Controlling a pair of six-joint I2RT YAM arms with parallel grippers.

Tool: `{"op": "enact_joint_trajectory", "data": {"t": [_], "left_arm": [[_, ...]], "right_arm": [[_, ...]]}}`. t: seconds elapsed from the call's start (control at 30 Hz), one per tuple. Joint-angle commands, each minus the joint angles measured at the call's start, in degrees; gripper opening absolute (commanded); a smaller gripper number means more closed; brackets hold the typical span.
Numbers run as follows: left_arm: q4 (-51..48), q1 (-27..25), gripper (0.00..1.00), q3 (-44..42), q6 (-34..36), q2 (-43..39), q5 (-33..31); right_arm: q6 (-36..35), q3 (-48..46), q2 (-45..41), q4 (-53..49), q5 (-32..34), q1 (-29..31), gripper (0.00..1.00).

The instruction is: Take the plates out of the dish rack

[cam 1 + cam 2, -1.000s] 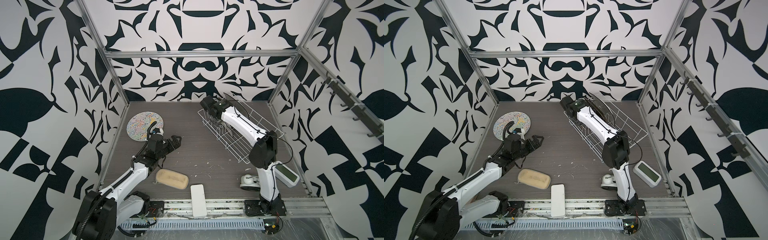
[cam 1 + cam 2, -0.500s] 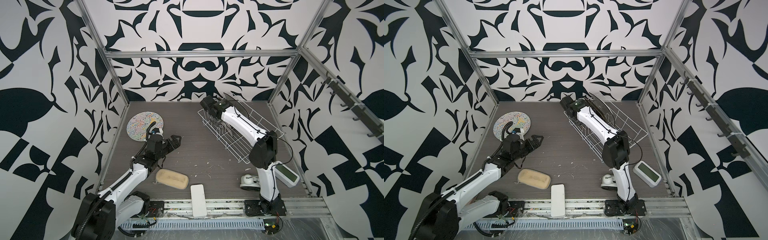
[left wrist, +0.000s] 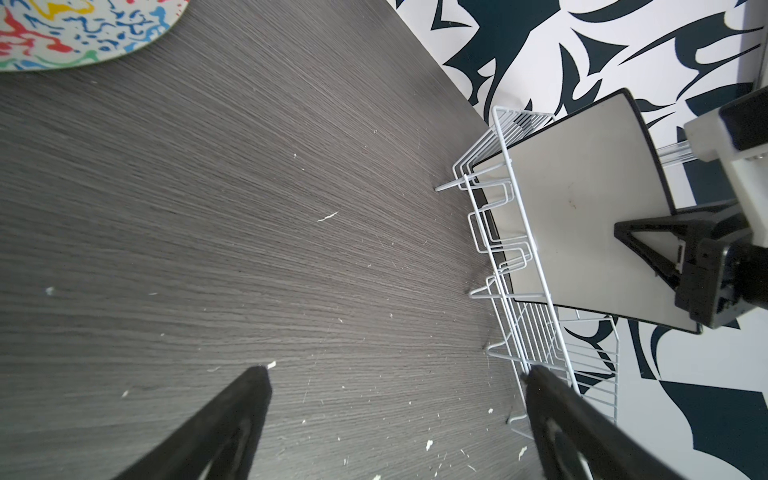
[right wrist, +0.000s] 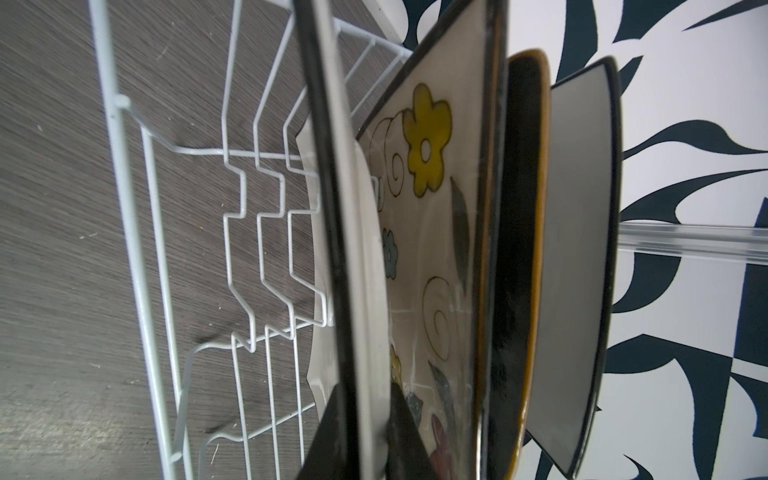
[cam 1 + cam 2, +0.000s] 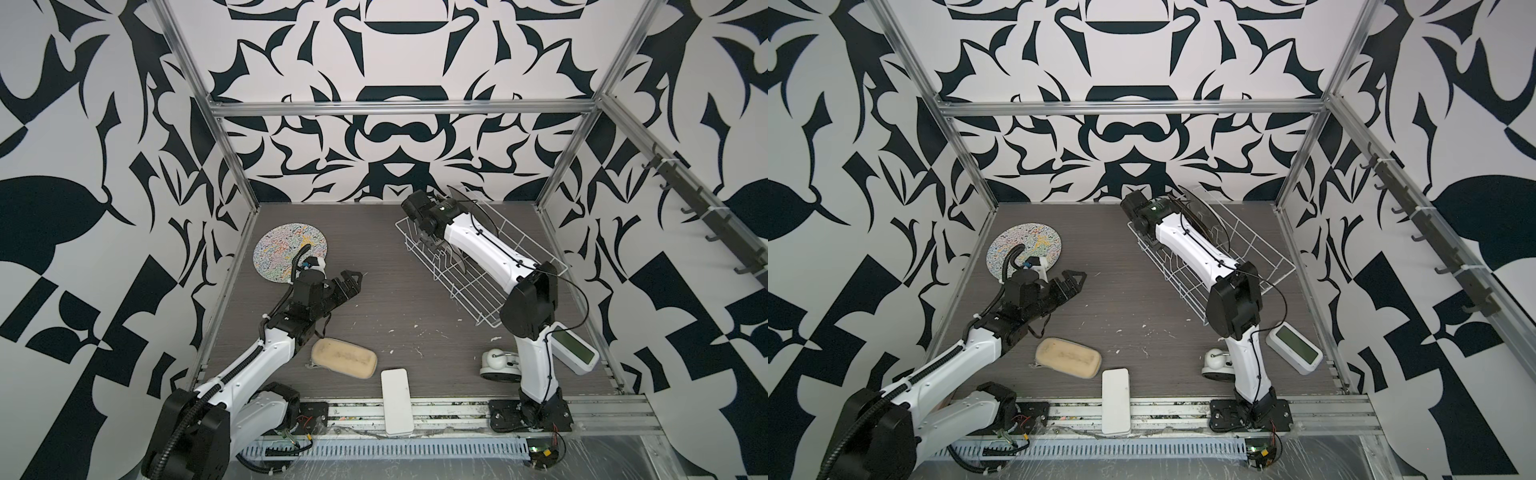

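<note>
The white wire dish rack [image 5: 478, 291] [image 5: 1262, 249] stands at the back right, with several square plates upright at its far end. My right gripper [image 4: 365, 399] [image 5: 428, 243] is shut on the top edge of the frontmost plate [image 4: 357, 249] [image 3: 582, 199], which is dark-rimmed and pale-faced. Behind it stand a cream flowered plate [image 4: 432, 232], a dark brown plate [image 4: 519, 249] and another dark-rimmed one [image 4: 577, 249]. A round plate with multicolour squiggles [image 5: 286, 249] [image 5: 1027, 245] lies flat at the back left. My left gripper [image 5: 353, 282] [image 3: 397, 374] hangs open and empty well above the table between that plate and the rack.
A beige sponge [image 5: 344, 357] and a white flat block [image 5: 397, 401] lie near the front edge. Beside the right arm's base are a white device with a greenish screen [image 5: 575, 351] and a small white round object [image 5: 496, 361]. Patterned walls close in three sides.
</note>
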Motion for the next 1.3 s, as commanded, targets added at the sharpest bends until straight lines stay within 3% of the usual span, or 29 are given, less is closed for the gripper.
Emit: {"op": "enact_joint_trajectory", "data": {"t": [0.0, 1.27], "left_arm": [[-0.01, 0.00, 1.00, -1.04, -0.17, -1.32, -0.34], [-1.60, 0.01, 1.00, 0.45, -0.21, -2.35, -0.07]], "right_arm": [[-4.58, -0.06, -6.28, 2.45, 7.67, -0.02, 0.00], [-2.36, -6.04, -13.91, 11.01, 12.95, 0.86, 0.00]]}}
